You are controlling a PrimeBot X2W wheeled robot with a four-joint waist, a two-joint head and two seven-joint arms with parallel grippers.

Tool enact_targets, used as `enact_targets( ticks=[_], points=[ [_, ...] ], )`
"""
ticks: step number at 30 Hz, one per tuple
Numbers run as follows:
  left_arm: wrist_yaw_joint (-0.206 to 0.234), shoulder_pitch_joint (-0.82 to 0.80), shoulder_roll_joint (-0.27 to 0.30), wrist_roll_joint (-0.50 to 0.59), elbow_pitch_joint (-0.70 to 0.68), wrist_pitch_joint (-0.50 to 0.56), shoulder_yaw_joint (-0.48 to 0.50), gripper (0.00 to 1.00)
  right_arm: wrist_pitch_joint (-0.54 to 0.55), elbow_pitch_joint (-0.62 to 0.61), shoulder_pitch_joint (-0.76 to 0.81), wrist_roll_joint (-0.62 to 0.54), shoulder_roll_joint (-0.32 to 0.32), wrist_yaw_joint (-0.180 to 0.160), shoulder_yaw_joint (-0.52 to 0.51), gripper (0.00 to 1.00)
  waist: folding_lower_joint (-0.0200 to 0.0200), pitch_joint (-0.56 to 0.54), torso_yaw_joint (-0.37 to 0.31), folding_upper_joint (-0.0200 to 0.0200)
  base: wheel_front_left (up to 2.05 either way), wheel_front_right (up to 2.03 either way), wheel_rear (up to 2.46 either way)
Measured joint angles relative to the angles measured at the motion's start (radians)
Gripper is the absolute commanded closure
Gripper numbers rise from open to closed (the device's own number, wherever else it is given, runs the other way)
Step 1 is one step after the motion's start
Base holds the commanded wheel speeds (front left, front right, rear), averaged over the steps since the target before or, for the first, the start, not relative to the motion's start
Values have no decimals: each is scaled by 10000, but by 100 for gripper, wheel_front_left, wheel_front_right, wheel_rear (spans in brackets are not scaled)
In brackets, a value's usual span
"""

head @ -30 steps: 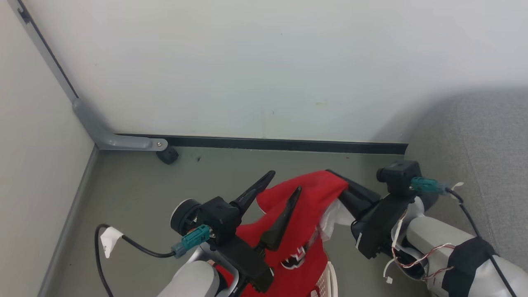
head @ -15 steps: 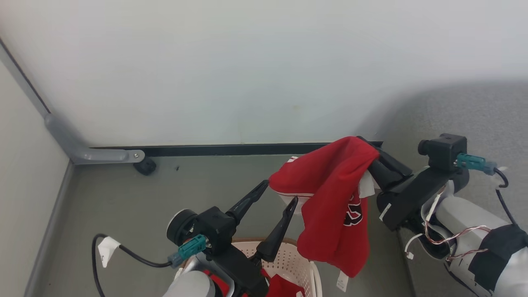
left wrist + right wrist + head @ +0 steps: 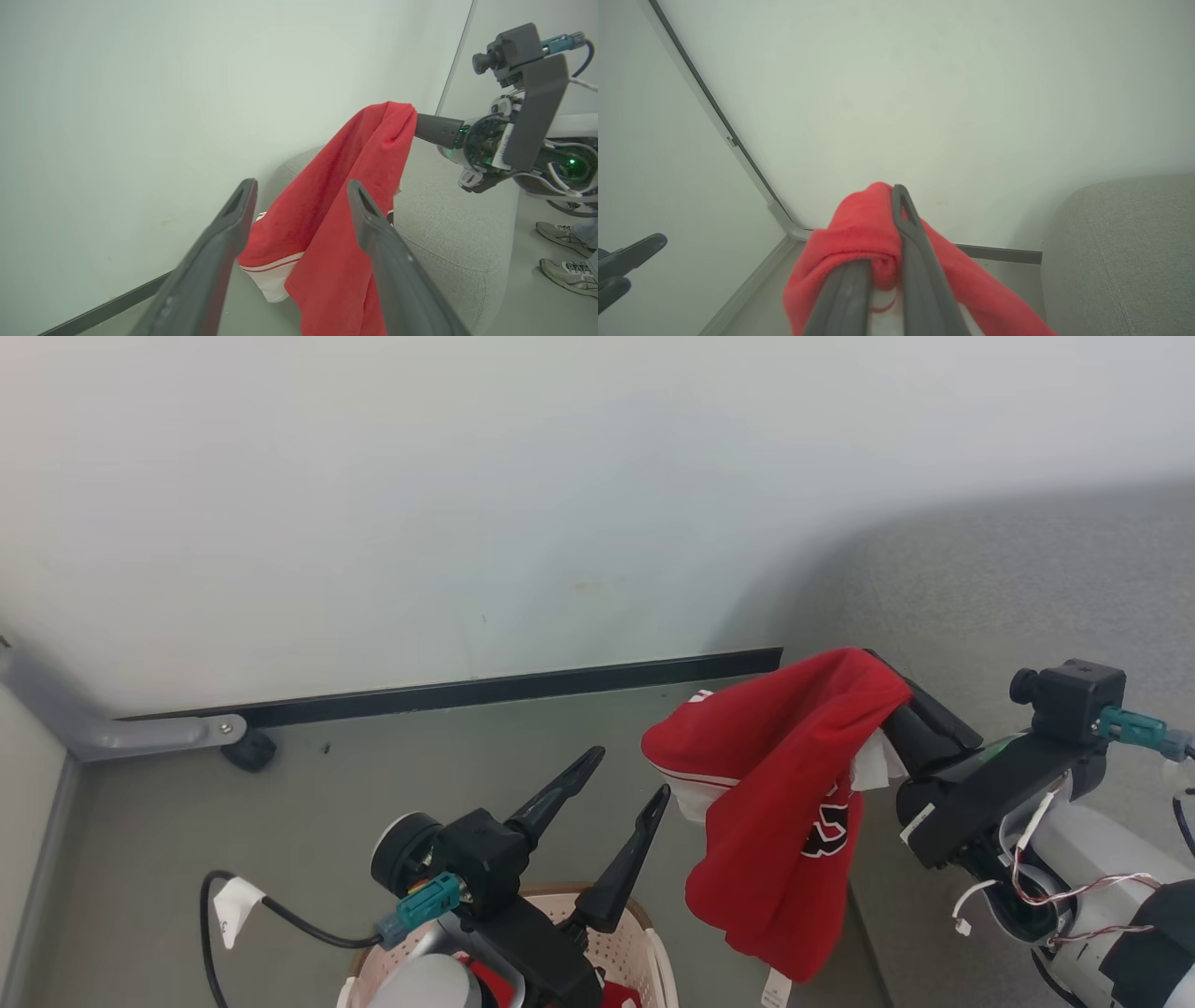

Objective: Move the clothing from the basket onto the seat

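Left gripper [image 3: 631, 771] at 7 o'clock, fingers spread wide, holding nothing, poised above basket [image 3: 653, 933] at 6 o'clock. Some red cloth [image 3: 621, 997] inside basket. Red shirt [image 3: 775, 784] just right of centre, hanging clear of floor [image 3: 373, 756], lower hem just past basket's right rim. Right gripper [image 3: 910, 705] at 3 o'clock, clamped together on shirt's top fold. Grey seat [image 3: 1008, 597] at 2 o'clock, behind the shirt.
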Motion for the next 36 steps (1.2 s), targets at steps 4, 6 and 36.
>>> enact_targets(
  ticks=[4, 6, 36],
  points=[
    [33, 126, 52, 12, -90, 82, -31, 0, -2, -282, 243, -88, -109, 0, -368, 100, 0, -26, -325, 0, 0, 0, 0],
    [31, 158, 113, 12, -148, 88, -44, 0, -2, -399, 351, -228, -199, 0, -570, 100, 0, -29, -482, 0, 0, 0, 0],
    [38, 99, 301, 176, -552, 428, -341, 0, -4, -2784, 2622, -2019, -702, -558, -3910, 100, 1, 398, -2794, 0, 0, 0, 0]
  ],
)
